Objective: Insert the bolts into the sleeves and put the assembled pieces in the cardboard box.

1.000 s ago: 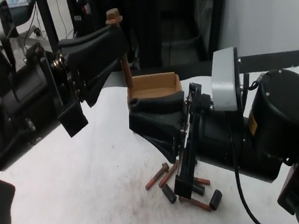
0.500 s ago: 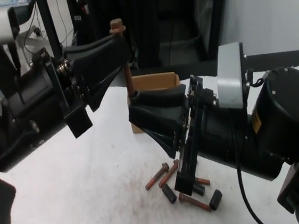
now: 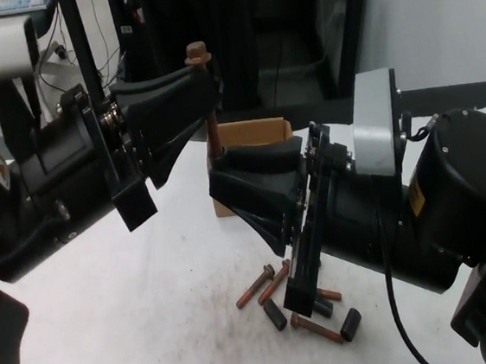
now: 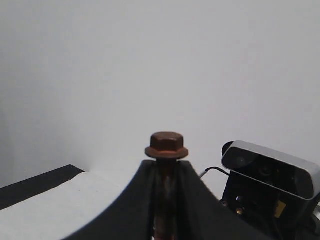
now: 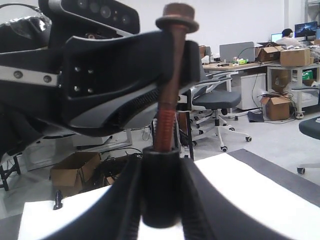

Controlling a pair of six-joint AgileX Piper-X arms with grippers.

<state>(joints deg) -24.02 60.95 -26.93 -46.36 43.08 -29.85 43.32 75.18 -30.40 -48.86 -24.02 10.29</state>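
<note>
Tabletop: white cover, dark strip along far edge; office w/ chairs & cartons behind, seen from right wrist view.
Left pincer: narrow, clamped on bolt shank just under the head.
Bolt: upright, hex head on top, rusty brown, held above the sleeve.
Hidden on bolt: left wrist view gives the head of the bolt clearly, shank mostly buried btw the black fingers; thread can't be seen there.
Sleeve: black, upright, right under the bolt; its lower end is blurred, hard to make out.
Right pincer: narrow, gripping the sleeve on both sides; in high view the sleeve is hard to separate from the black fingers.
Join: right wrist view shows the thread meeting the sleeve mouth; how far in, can't tell.
Cardboard box: open, behind both pincers, front wall partly covered.
Loose bolts: lying flat near the front, partly under the right arm.
Loose sleeves: beside them, one just behind the arm's bracket.
</note>
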